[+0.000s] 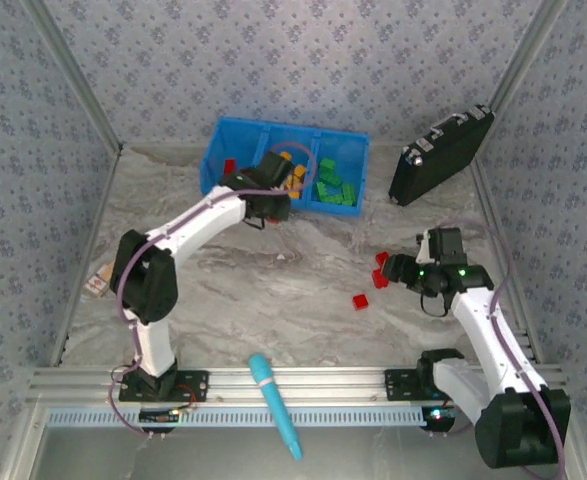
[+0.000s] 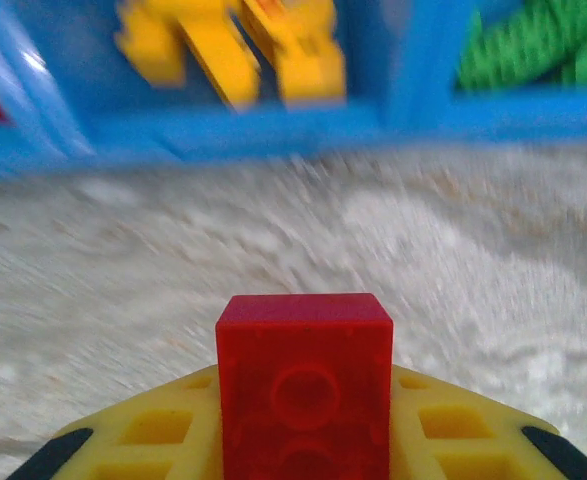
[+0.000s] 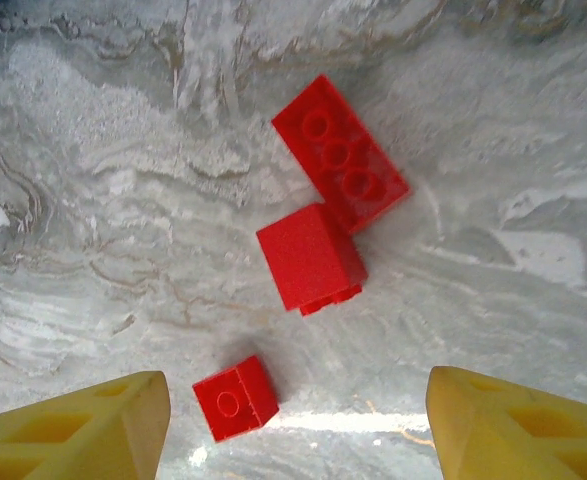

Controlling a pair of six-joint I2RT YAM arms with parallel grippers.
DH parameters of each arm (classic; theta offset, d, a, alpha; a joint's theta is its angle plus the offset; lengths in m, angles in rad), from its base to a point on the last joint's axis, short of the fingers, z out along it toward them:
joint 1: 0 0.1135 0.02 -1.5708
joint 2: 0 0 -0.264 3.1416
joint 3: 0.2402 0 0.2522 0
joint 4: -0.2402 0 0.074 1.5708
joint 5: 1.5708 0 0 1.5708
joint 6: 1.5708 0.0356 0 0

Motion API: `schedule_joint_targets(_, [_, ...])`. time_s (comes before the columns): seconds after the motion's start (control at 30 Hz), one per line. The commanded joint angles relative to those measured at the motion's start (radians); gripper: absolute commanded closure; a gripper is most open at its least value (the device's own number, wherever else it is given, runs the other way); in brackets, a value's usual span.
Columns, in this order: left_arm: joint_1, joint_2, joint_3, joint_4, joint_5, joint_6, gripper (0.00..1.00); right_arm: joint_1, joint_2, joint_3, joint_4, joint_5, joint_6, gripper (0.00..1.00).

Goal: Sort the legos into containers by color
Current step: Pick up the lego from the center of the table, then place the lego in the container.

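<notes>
— What do we take in first from above?

— We see the grey marbled table (image 1: 273, 300). At its far edge is the blue bin (image 1: 211, 165), with three compartments side by side. To the right of the bin, and apart from it, a black hard case (image 1: 441, 155) sits by the right wall.

— What do we find inside the bin?

— We find red pieces (image 1: 229, 166) in the left compartment, orange-yellow bricks (image 1: 295, 178) in the middle one and green bricks (image 1: 335, 192) in the right one.

— Where do we place the arms?

— The left gripper (image 1: 271, 208) hangs at the bin's near wall. In its wrist view we see its jaws clamped on a red brick (image 2: 303, 380), with the bin blurred just ahead. The right gripper (image 3: 298, 425) hovers over the right half of the table, its jaws apart and gripping nothing.

— And the cyan pen-like tool (image 1: 275, 405)?

— We see it lying across the near rail, between the two arm bases.

— Which loose bricks do we count?

— We count three on the table below the right gripper. There is a long red brick (image 3: 341, 150) showing a row of three hollow tubes on its underside, with a square red block (image 3: 308, 255) right against it. Apart from those two, a small red brick (image 3: 235, 398) with one hollow tube on its underside lies close to one yellow fingertip (image 3: 93, 430).
</notes>
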Motion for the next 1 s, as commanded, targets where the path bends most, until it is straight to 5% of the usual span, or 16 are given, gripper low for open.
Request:
schedule_joint_targets(0.0, [0.06, -0.022, 0.074, 0.05, -0.044, 0.074, 0.76, 0.04, -0.04, -0.034, 0.03, -0.023, 0.064, 0.3])
schedule_joint_targets(0.37, [0.246, 0.14, 0.179, 0.245, -0.065, 0.066, 0.76, 0.251, -0.119, -0.049, -0.052, 0.098, 0.196, 0.3])
schedule_joint_targets(0.57, [0.303, 0.29, 0.275, 0.288, -0.063, 0.074, 0.74, 0.275, -0.133, -0.059, -0.046, 0.153, 0.232, 0.31])
schedule_joint_targets(0.97, [0.339, 0.481, 0.477, 0.23, -0.013, 0.098, 0.46, 0.275, 0.067, 0.014, 0.001, 0.25, 0.152, 0.3])
